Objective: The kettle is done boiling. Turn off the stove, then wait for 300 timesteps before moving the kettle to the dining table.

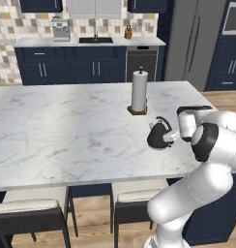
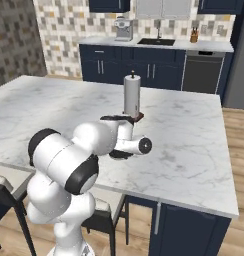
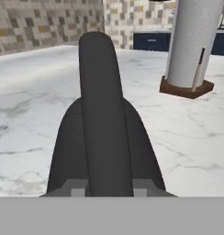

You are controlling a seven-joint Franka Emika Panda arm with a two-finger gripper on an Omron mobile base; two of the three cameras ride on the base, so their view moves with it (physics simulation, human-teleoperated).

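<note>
Navy-cabinet kitchen, tiled backsplash, big marble table (image 1: 66, 131) across the middle of frame.

Left base view: table spans the frame from left edge to right of centre; stools (image 1: 28, 215) tucked under its near edge at lower left. Paper-towel roll (image 1: 139, 92) stands upright, right of centre. Kettle (image 1: 159, 135) sits just below and right of the roll, near it but apart, resting on the tabletop by the look of it. Gripper (image 1: 174, 135) reaches in from the right, at the kettle's handle. Arm fills the lower right.

Right base view: arm bulks in the lower left and centre, hiding most of the kettle; a dark sliver (image 2: 121, 154) shows under the wrist. Roll stands just above, centre frame. Back counter with sink along the top.

Hand view: kettle's arched handle runs up the middle of the frame, right between the fingertips (image 3: 78, 187), with the dark body swelling on both sides. Pincer is pinched narrow on that handle. Roll base at upper right.

Judgement: last step, kettle delivered to the table. Next move calls for spreading the fingers off the handle, then backing the hand straight away, clear of the roll, so the kettle stays put.
</note>
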